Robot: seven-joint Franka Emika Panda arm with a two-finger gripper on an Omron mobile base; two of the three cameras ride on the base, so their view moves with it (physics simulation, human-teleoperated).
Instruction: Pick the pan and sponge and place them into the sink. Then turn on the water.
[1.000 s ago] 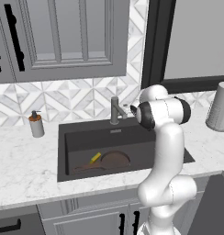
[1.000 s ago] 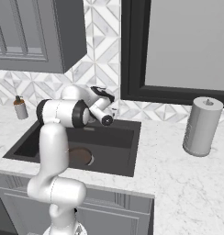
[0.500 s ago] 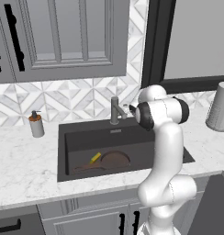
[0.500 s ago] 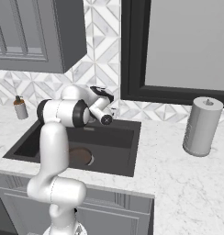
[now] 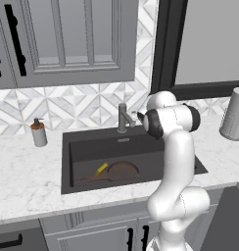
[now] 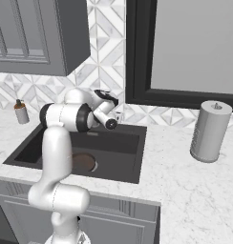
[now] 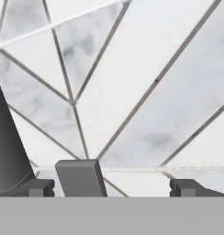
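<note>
The dark brown pan [image 5: 122,170] lies on the floor of the black sink [image 5: 66,162], handle pointing left. The green and yellow sponge [image 5: 102,168] rests against its left edge. From the right base view, part of the pan [image 6: 85,162] shows in the sink [image 6: 119,145] behind my arm. My gripper [image 5: 137,117] is open and empty, up at the back rim just right of the grey faucet [image 5: 122,117]. In the hand view the gripper [image 7: 111,188] faces the tiled wall. The faucet body [image 7: 6,147] is at the left, and a grey lever [image 7: 81,177] stands between the fingertips [image 7: 38,187]. No water runs.
A soap dispenser [image 5: 38,133] stands on the counter left of the sink. A paper towel roll [image 5: 234,115] [image 6: 210,131] stands at the right. Cabinets hang above, and the tiled backsplash [image 7: 132,92] is close ahead of the hand.
The hand has crept slightly left toward the faucet. The pan and sponge have not moved.
</note>
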